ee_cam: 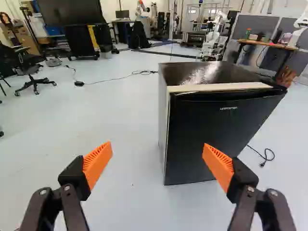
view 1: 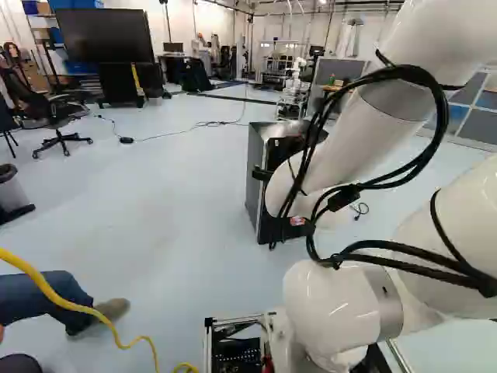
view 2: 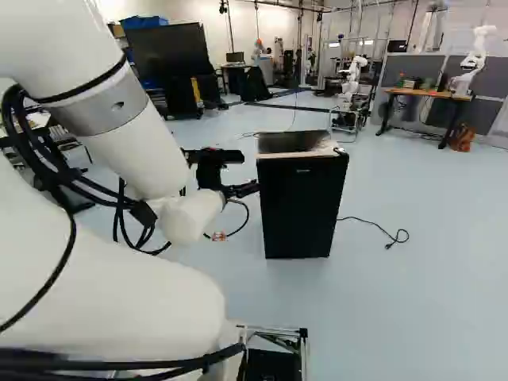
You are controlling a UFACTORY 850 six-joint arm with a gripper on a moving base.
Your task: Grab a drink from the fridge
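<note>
The pale floor [view 1: 178,202] spreads through the room. At the lower left of the left base view, a yellow cable [view 1: 56,297] runs past a person's leg [view 1: 23,299]; if the base [view 2: 271,367] drives, it could snag one or crowd the other. Left of centre in the right base view is the hand [ee_cam: 158,153], its fingers [ee_cam: 96,161] well apart, nothing gripped. The fridge [view 2: 302,214] stands at centre there, its door [ee_cam: 216,130] apparently shut, hiding any drink. Straight ahead, one finger could butt the door and shove or tip the fridge, which lies off to one side of the hand's line. Farther right, a black cord [view 2: 388,246] might tangle. Counted: one fridge, one hand, two fingers, one yellow cable, one black cord; no drink visible.
</note>
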